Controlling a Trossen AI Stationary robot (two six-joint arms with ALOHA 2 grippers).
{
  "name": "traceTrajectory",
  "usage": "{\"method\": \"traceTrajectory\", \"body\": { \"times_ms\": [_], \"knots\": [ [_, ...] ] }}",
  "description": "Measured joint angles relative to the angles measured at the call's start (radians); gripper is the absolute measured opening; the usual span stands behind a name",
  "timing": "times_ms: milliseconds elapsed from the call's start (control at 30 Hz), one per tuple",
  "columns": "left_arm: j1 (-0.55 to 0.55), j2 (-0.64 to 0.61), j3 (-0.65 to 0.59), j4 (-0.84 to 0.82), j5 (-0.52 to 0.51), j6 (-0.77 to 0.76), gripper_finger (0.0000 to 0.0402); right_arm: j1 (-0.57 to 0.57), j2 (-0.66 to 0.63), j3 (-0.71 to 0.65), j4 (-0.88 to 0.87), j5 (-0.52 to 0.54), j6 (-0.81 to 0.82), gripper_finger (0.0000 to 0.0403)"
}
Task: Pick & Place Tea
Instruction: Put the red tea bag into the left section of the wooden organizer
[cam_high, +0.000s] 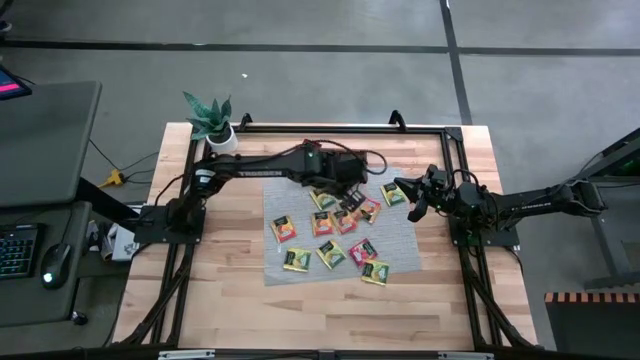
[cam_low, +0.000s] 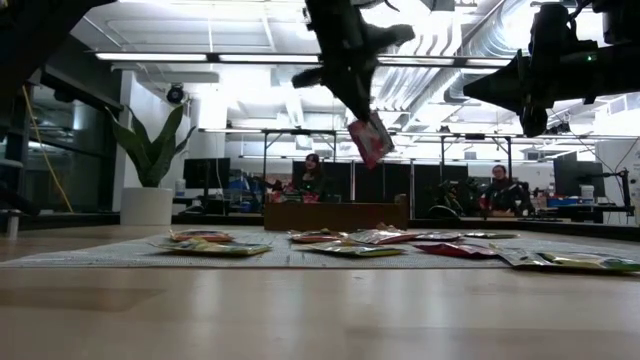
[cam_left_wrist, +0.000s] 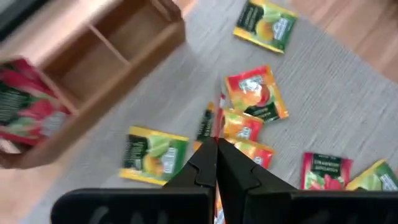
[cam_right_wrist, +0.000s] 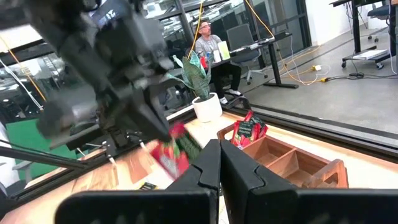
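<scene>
Left gripper (cam_low: 372, 140) pinches a red sachet (cam_low: 370, 138) aloft, right gripper (cam_high: 415, 207) shut and empty; carry it level over the far wooden tray (cam_right_wrist: 292, 163), then release low.

Scattered sachets (cam_high: 330, 240) crowd the mat (cam_high: 400, 245); bare table (cam_high: 330, 310) in front lies clear, the tray (cam_high: 335, 165) blocks behind.

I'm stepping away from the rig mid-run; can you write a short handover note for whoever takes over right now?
Left end effector: shut on a red sachet, raised above the mat.
Right end effector: shut, empty, hovering at the mat's right edge.
Done: some red sachets stand in one end compartment of the wooden tray.
Left: other compartments look empty; about ten loose sachets lie on the mat. Carry the held one to the tray, then continue.
</scene>
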Motion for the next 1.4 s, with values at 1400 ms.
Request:
{"method": "traceTrajectory", "body": {
  "times_ms": [1400],
  "knots": [
    [0.421,-0.433,-0.902,1.163,0.373,0.311,0.0,0.0,0.001,0.0,-0.016,0.0,0.0,0.0001]
  ]
}}
